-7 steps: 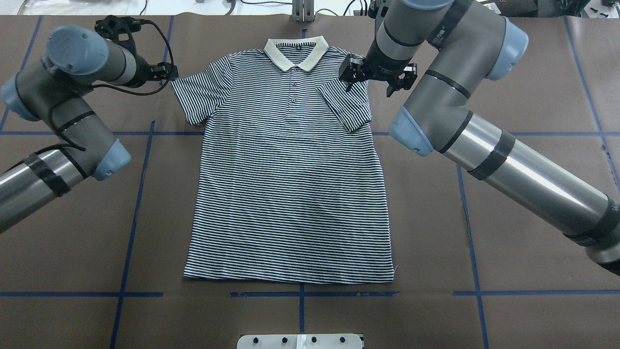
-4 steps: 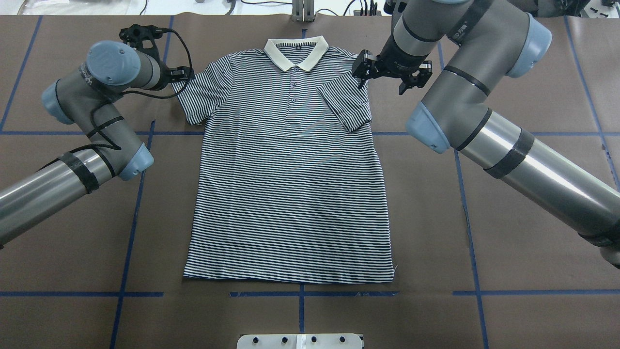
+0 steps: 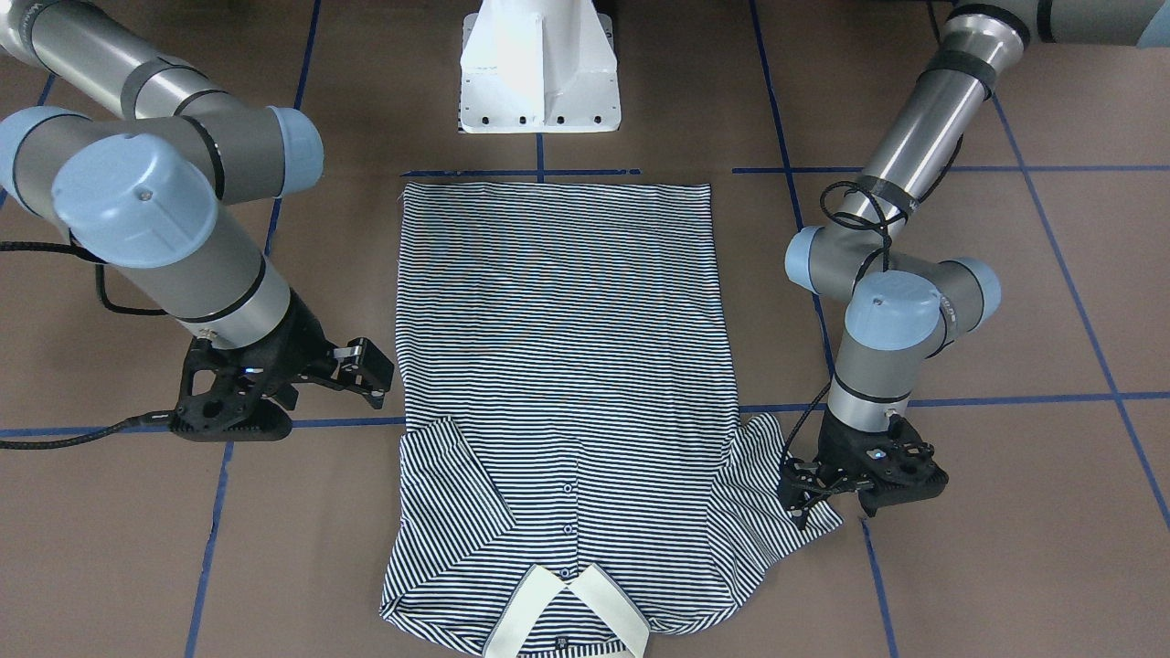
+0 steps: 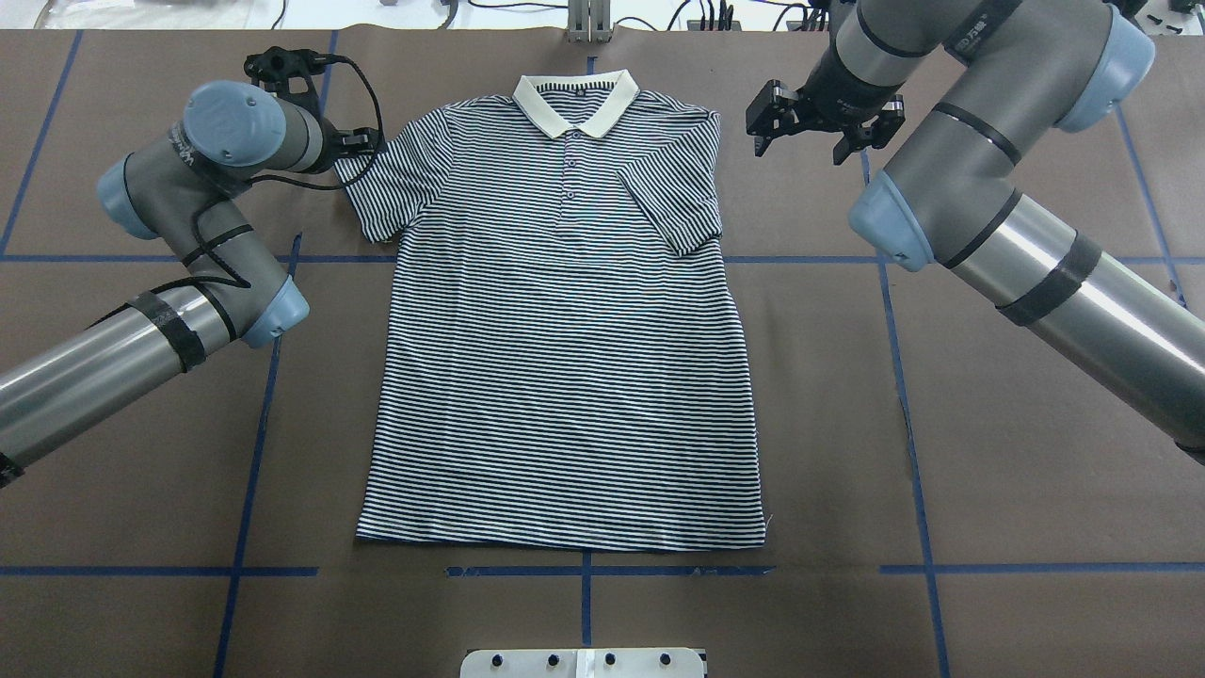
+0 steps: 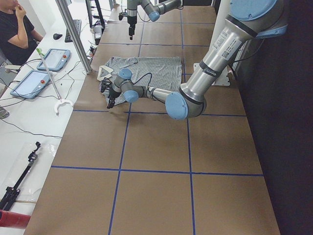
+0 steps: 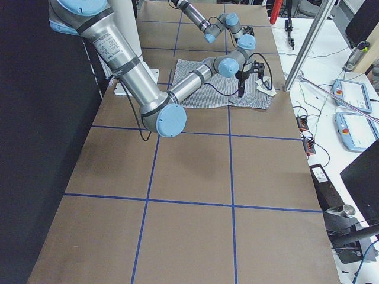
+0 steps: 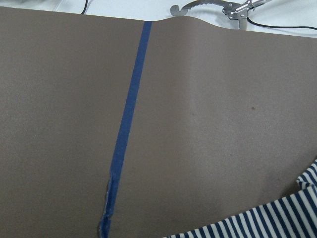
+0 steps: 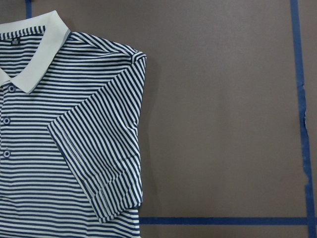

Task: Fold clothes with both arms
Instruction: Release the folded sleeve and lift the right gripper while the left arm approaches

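The striped polo shirt lies flat and face up on the brown table, cream collar at the far side. The sleeve on the overhead view's right is folded in over the chest, also seen in the right wrist view as sleeve. The other sleeve lies spread out. My left gripper is low at that sleeve's outer edge and looks open. My right gripper hangs open beside the shirt's shoulder, off the cloth, with nothing in it.
The white pedestal base stands at the table's near edge by the shirt's hem. Blue tape lines cross the brown cover. A person, tablets and tools sit at a white bench beyond the far edge.
My right gripper has moved right, off the shoulder and away from the folded sleeve. My left gripper has moved right up to the spread sleeve's edge.
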`<state>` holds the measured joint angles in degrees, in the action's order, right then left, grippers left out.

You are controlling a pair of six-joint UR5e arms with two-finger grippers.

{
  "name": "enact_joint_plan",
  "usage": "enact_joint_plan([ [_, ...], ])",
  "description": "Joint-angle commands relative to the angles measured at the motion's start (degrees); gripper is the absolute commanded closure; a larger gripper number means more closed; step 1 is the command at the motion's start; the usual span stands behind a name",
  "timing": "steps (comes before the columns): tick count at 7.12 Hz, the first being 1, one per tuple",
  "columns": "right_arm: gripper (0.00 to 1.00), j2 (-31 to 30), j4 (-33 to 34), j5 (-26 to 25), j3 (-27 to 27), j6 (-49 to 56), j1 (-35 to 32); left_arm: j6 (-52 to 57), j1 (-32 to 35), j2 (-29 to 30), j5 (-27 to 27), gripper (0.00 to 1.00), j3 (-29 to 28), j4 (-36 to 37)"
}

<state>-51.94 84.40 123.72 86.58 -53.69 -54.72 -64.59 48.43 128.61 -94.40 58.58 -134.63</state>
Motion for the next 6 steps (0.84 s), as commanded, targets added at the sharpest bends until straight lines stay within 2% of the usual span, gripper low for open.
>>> enact_joint_plan([
  [1,0.00,-0.3,-0.1,0.0,-0.1,0.6,-0.3,0.3,0.0,0.0,0.0,0.17,-0.5,0.0],
  [3,0.00,-0.3,-0.1,-0.1,-0.2,0.6,-0.3,0.7,0.0,0.1,0.0,0.18,-0.8,-0.1],
  [4,0.00,-0.3,-0.1,-0.1,-0.3,0.6,-0.3,0.7,-0.1,0.1,0.0,0.24,-1.0,0.0],
  [5,0.00,-0.3,-0.2,-0.1,-0.4,0.6,-0.2,0.7,-0.3,0.2,0.0,0.32,-1.6,-0.1],
  [6,0.00,-0.2,-0.3,-0.2,-0.4,0.3,0.0,0.7,-0.5,0.2,0.0,0.49,-1.6,0.0],
])
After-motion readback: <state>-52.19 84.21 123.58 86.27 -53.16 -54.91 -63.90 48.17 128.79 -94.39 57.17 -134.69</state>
